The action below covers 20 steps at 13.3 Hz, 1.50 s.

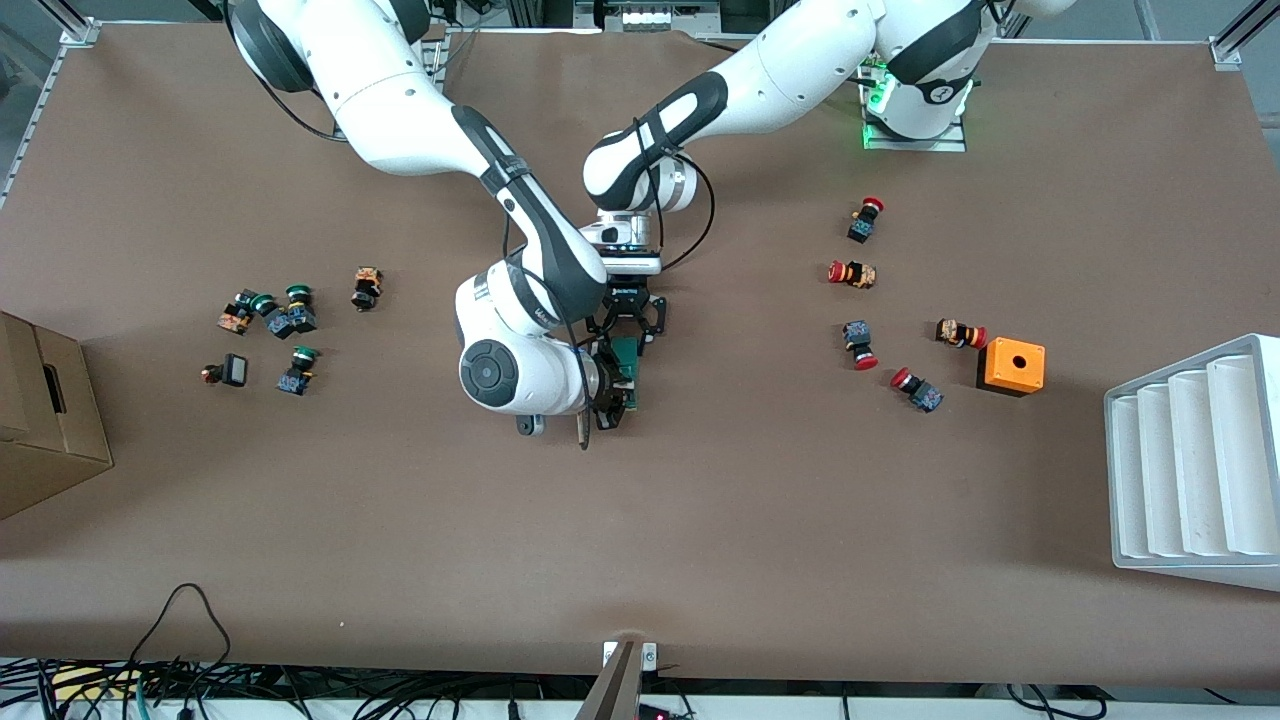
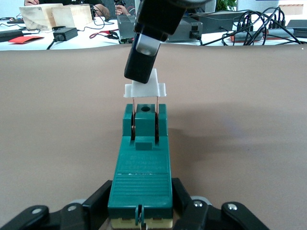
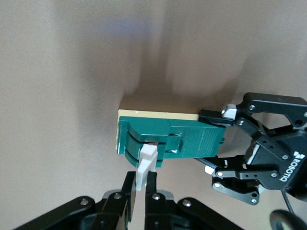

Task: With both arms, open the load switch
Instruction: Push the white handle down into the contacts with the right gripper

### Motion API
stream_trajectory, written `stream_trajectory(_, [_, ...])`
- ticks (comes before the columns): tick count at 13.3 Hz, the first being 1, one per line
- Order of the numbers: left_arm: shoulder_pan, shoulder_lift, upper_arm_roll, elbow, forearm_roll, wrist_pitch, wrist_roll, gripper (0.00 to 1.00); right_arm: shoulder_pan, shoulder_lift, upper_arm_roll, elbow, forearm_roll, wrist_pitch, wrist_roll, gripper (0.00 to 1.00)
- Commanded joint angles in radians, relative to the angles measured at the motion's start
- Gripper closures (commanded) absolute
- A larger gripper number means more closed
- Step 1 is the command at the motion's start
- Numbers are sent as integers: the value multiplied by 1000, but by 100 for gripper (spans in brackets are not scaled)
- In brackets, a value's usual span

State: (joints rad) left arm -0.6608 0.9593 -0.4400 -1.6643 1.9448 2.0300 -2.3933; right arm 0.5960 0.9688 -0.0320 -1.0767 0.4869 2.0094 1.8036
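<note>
the dark-green load switch (image 2: 140, 163) with a cream underside is clamped at one end by the left gripper (image 2: 139, 213); its white lever (image 3: 146, 163), raised upright, is pinched by the right gripper (image 3: 138, 199).

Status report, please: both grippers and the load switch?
Left gripper shut on load switch, holding its body. Right gripper shut on the white lever. Lever raised from the body. Nothing in the way.

Orange box (image 1: 1011, 366), red-capped buttons (image 1: 855, 273), green-capped buttons (image 1: 299, 302), perhaps cardboard box (image 1: 45, 425)
</note>
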Motion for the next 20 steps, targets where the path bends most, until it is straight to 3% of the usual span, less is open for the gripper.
stream_trajectory(1, [-5,44,12,67,37,67,-3,75,-4,-59,37,-103,-60,-1,-13,100])
stream_trajectory(7, [-5,48,10,67,51,65,-3,75,-4,-79,50,-135,-79,-1,-13,100])
stream_trajectory(9, [-5,48,10,67,51,65,-4,75,-4,-79,53,-137,-90,-1,-13,93])
stream_trajectory(17, [-5,52,10,69,52,65,-3,75,4,-91,58,-176,-113,-1,-12,90])
stream_trajectory(20, [-6,52,10,69,52,65,-3,75,1,-110,73,-210,-129,0,-15,85])
